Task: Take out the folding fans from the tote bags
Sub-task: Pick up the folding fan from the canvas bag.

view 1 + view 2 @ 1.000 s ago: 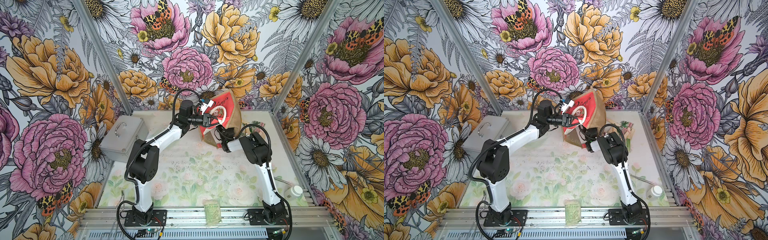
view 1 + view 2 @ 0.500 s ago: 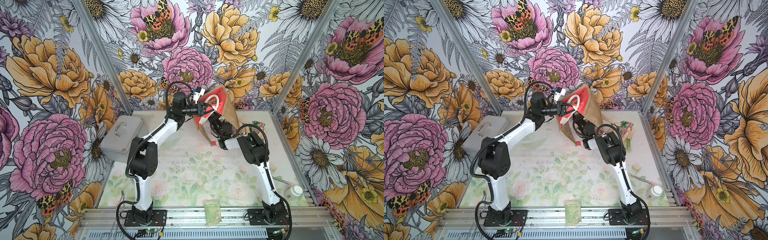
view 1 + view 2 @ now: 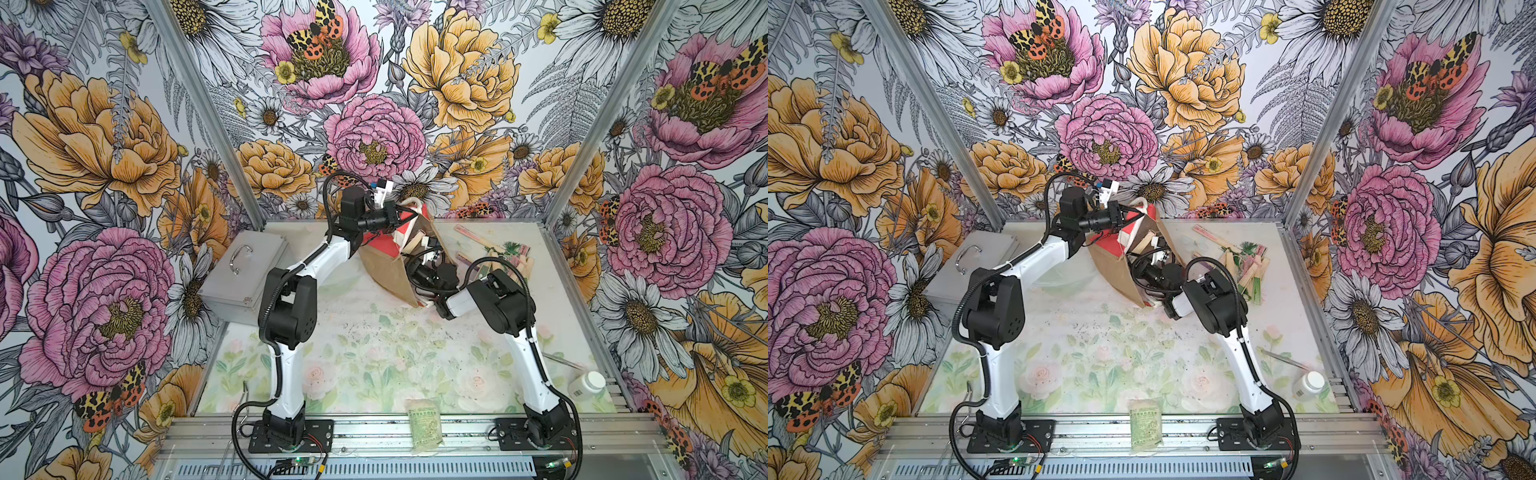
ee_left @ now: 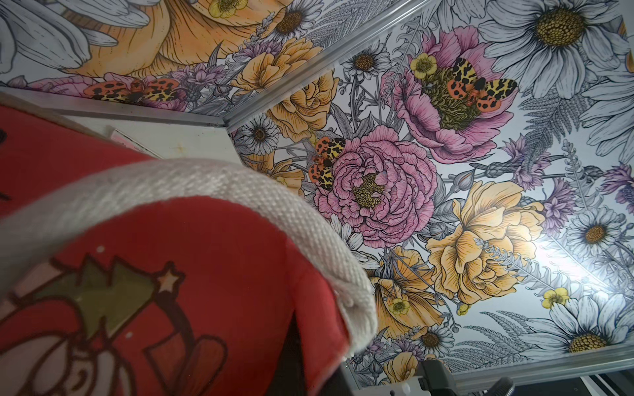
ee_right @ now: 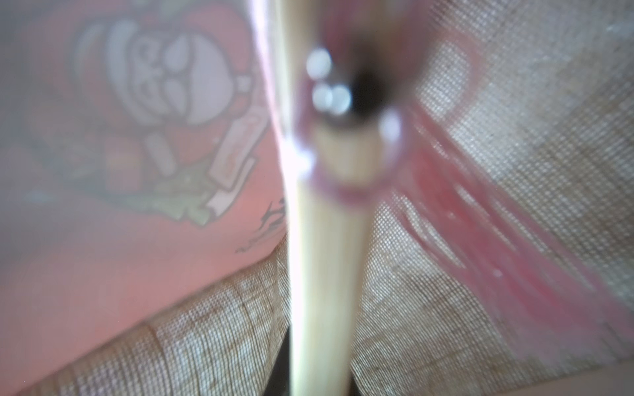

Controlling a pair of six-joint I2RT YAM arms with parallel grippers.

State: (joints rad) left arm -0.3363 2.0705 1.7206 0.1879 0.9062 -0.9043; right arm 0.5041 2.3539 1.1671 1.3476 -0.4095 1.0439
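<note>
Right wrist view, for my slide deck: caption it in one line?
Close-up inside the tote bag: a blurred pale-ribbed folding fan with a pink tassel, against burlap weave and a red Santa print.

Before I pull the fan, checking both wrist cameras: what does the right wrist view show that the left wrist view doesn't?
Only the right wrist: the inside of the tote bag, its burlap weave, and a blurred pale folding fan with a pink tassel close against the lens. Only the left wrist: the white rope handle arching over the bag's outside, the flowered walls and a strip of table. Both: the bag's red printed panel.
</note>
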